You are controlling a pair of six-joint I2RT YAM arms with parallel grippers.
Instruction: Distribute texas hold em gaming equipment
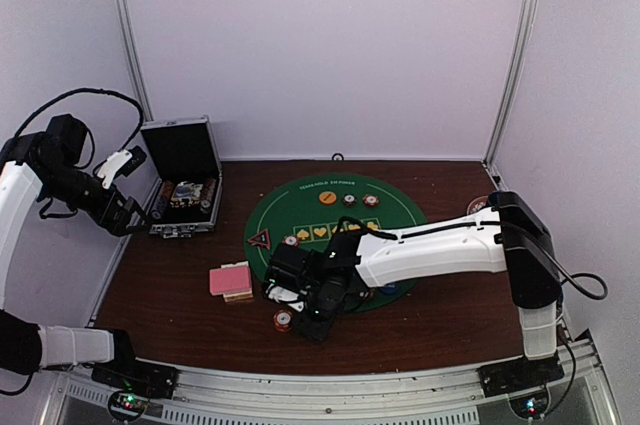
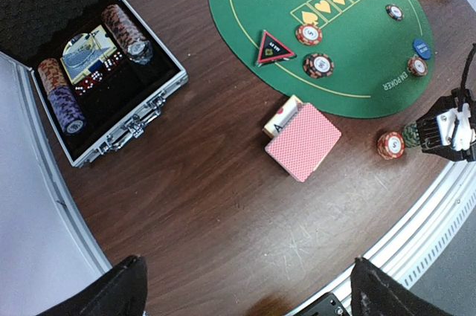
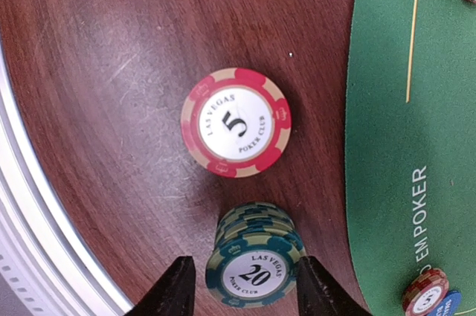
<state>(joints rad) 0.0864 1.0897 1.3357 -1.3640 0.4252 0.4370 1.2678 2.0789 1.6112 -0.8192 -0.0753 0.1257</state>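
Right pincer [image 1: 303,317] sits low, just off the green mat's [image 1: 290,210] near edge; setting out chips, I'd say. Left wrist: green chip stack [image 2: 411,135] at its tip, beside a red chip [image 2: 390,145] on the wooden surface. Right wrist: the stack looks upright, "20" face up, between the fingers [image 3: 175,290]. Gripped or freed, I can't tell. Next: straight lift, no toppling.

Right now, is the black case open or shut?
Open. The case has its lid raised, and chip rolls show inside.
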